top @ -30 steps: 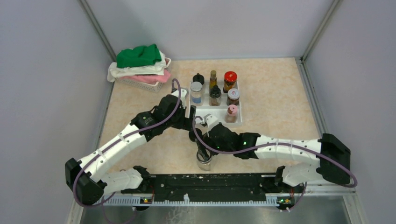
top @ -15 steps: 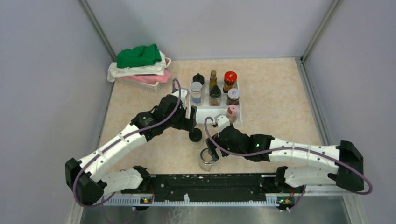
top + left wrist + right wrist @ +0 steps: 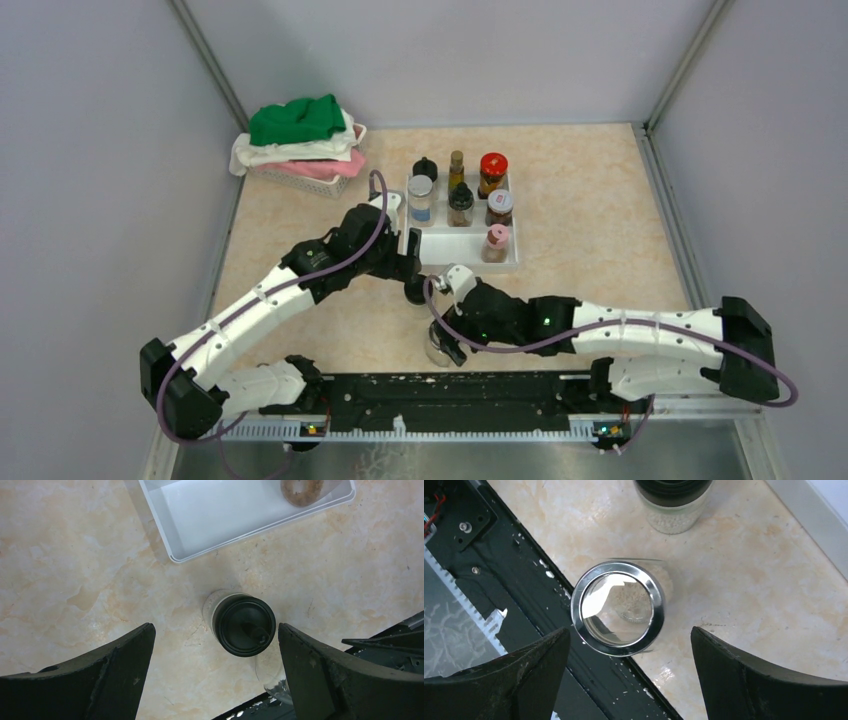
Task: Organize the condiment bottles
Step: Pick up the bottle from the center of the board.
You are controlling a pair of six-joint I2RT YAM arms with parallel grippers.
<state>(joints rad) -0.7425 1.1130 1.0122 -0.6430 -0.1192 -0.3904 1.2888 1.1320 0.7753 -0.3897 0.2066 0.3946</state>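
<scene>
Right gripper (image 3: 630, 630) spread wide over a round glass jar (image 3: 618, 607) with a shiny silver lid, upright at the marbled table's (image 3: 75, 555) near edge. Left gripper (image 3: 215, 626) is spread too, above an upright black-capped jar (image 3: 244, 625) just beyond.

Black-capped jar (image 3: 243, 625) upright inside the wide-spread gripper (image 3: 215, 629), white tray (image 3: 170, 555) corner just beyond.

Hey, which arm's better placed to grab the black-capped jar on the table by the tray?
Left. The left gripper, open, hangs directly over the black-capped jar, a finger on either side, near the white tray. The right gripper hangs over the silver-lidded jar instead.
</scene>
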